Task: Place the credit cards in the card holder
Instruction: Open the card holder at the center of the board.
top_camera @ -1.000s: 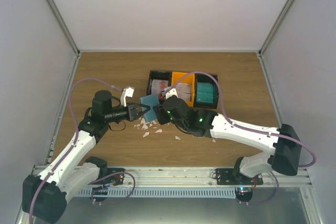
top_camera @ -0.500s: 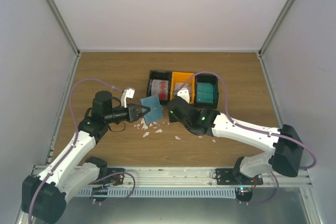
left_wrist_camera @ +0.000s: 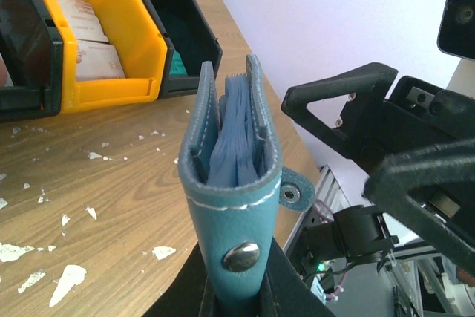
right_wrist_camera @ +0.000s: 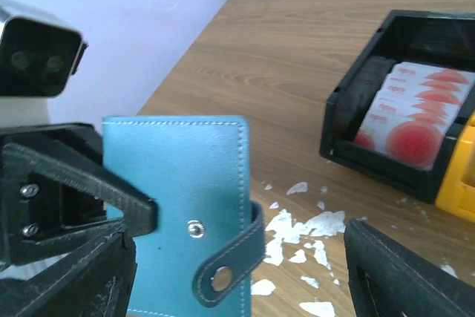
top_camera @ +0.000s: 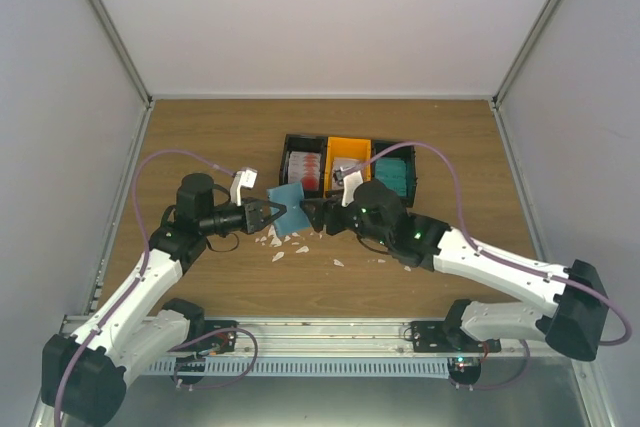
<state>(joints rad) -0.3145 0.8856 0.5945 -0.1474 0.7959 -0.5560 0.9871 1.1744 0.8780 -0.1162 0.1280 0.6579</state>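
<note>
Card holder (top_camera: 287,197) blue-teal, white-stitched, folded near shut, upright off table, pinched in left gripper (top_camera: 274,211); snap strap hanging loose; red-and-white credit cards (top_camera: 306,165) on edge in black bin (top_camera: 286,152) at its 1 o'clock; whitish cards (top_camera: 345,163) at 2; teal cards (top_camera: 396,179) at 3.

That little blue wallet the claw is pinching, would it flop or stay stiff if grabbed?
Probably fairly stiff: the card holder juts straight out from the left claw, pinched at one edge, without sagging. Likely a bit springy, since its covers gape apart at the free end. Its unfastened snap strap hangs loose and could snag.
</note>
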